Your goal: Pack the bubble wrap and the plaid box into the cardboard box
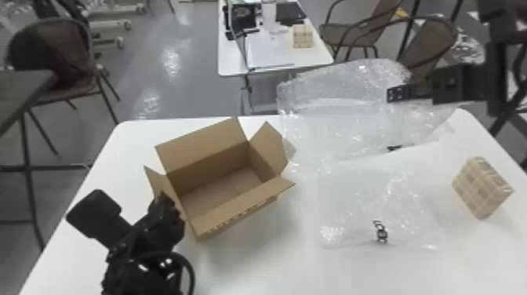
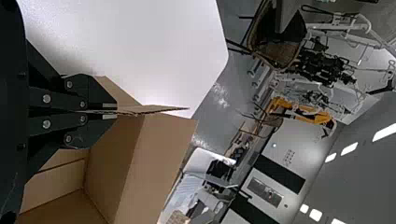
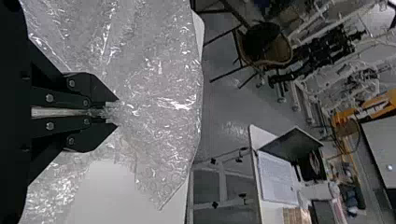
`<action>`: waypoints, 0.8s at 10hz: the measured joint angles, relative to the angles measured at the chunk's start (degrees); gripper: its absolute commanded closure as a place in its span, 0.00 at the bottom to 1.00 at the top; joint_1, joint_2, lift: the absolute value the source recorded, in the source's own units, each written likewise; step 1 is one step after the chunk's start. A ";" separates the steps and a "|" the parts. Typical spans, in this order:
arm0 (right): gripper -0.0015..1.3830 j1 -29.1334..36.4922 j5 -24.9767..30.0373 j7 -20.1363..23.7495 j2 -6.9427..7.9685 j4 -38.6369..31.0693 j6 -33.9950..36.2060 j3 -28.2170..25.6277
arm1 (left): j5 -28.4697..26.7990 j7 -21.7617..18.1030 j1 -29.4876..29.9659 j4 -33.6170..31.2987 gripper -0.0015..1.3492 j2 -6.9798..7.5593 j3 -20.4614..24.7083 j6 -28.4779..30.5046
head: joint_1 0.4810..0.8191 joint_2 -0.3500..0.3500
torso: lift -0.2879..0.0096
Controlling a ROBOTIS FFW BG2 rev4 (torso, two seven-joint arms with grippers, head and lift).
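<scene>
The cardboard box (image 1: pixel 231 184) stands with its flaps spread on the white table, left of centre. My left gripper (image 1: pixel 162 196) is at its left flap; in the left wrist view the left gripper (image 2: pixel 112 111) is shut on that cardboard flap (image 2: pixel 154 109). My right gripper (image 1: pixel 392 94) holds up the clear bubble wrap (image 1: pixel 341 117), whose lower part lies on the table right of the box. In the right wrist view the right gripper (image 3: pixel 112 112) pinches the gathered bubble wrap (image 3: pixel 159 102). The plaid box (image 1: pixel 480 188) rests near the table's right edge.
A second table (image 1: pixel 274 59) with papers, a laptop and another plaid block (image 1: pixel 302 36) stands beyond the work table (image 1: pixel 251 270). Brown chairs (image 1: pixel 62 51) are behind at left and right. A grey tabletop (image 1: pixel 23 90) shows at the left edge.
</scene>
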 measured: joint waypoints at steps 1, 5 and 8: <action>0.80 -2.29 17.63 17.55 1.17 4.03 -2.79 3.94 | 0.00 0.00 0.00 0.01 0.90 0.01 0.00 0.00 | 0.63 0.65 | 0.62; 0.80 -8.08 57.14 49.46 10.19 20.07 -13.06 10.38 | 0.11 0.00 -0.53 0.35 0.90 0.31 -0.51 0.00 | 0.63 0.67 | 0.62; 0.80 -7.12 52.42 45.35 11.34 20.01 -14.15 7.28 | 0.10 0.00 -0.44 0.44 0.90 0.28 -0.61 -0.44 | 0.63 0.68 | 0.62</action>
